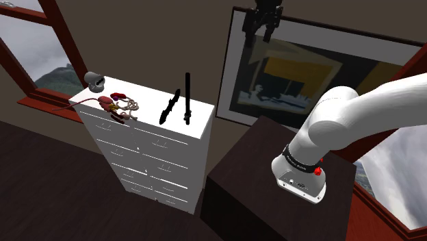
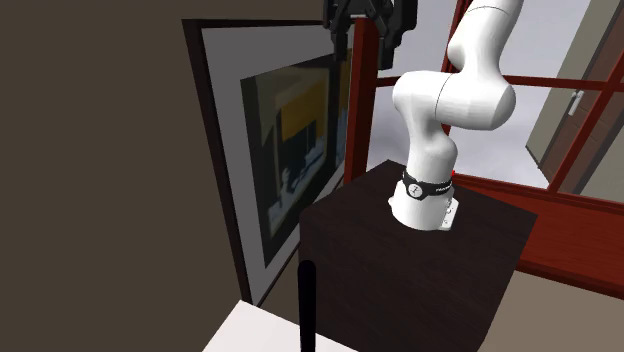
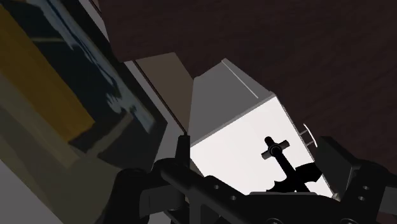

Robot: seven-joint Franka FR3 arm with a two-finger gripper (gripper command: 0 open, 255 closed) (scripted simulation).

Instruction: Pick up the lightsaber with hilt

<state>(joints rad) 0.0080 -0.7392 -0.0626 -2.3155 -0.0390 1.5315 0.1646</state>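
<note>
Black and upright, the lightsaber stands on top of the white dresser, toward the end nearer the arm, just beside a wavy black blade lying flat. At the dresser's opposite end sits a grey cup, contents hidden. The dresser's drawers are closed. High beyond the dresser, the gripper hangs with fingers spread, empty.

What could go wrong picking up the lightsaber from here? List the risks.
1. The lightsaber stands upright and thin on the dresser; a sideways nudge from the open pincer may topple it.
2. A black jagged piece lies close beside it; the pincer could bump or grab that instead.
3. The pincer hangs high, near the framed picture, so the way down could brush it.
</note>
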